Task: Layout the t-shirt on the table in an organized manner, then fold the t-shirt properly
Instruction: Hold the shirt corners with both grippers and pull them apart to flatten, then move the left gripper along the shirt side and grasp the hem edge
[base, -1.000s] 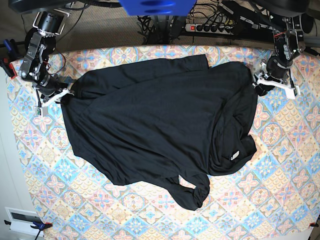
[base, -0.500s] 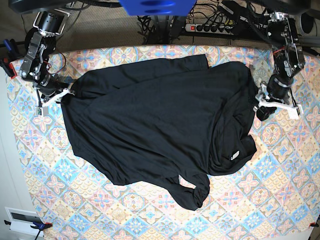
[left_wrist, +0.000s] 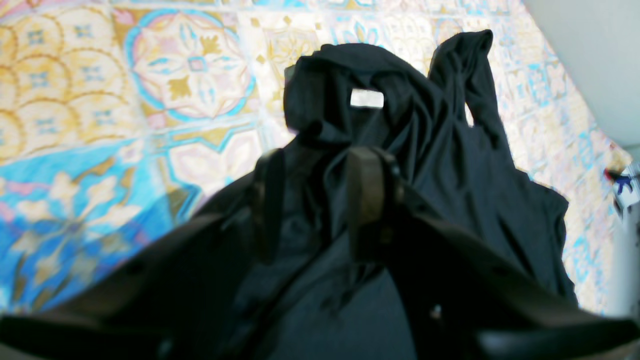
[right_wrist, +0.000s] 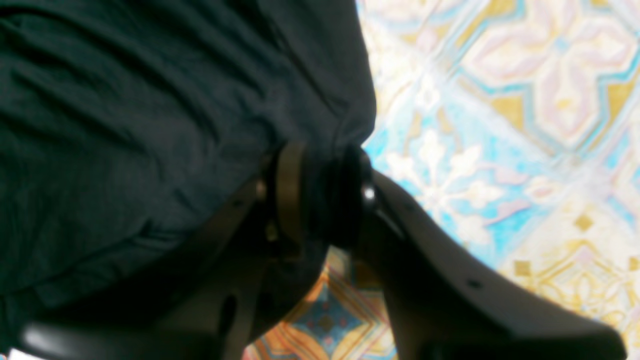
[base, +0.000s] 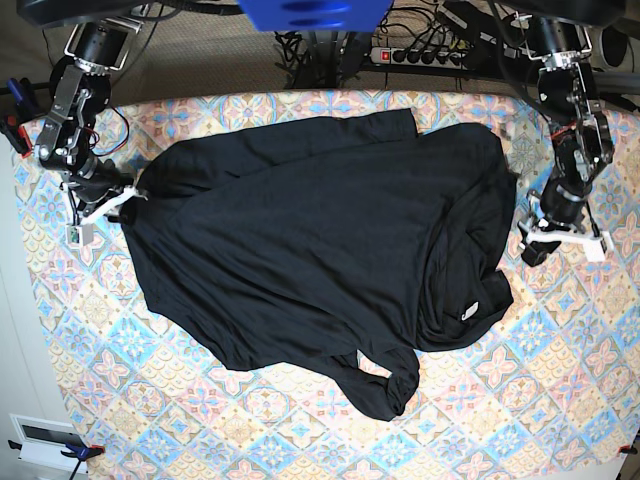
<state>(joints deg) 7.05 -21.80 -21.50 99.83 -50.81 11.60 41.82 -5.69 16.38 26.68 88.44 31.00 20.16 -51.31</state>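
Garment: the black long-sleeved t-shirt (base: 320, 250) lies spread but skewed across the middle of the table (base: 560, 400), with folds along its right side and a bunched sleeve at the near edge.
Label: a small white tag (left_wrist: 366, 98) shows on the rumpled right part.
Left gripper (left_wrist: 320, 200): at the shirt's right edge, jaws parted above the table with nothing between them.
Right gripper (right_wrist: 320, 195): at the shirt's far-left corner, part open above a fabric edge.
Progress: judged early; laying out is unfinished.
Left to do: flatten the right side, straighten sleeves, then every fold.
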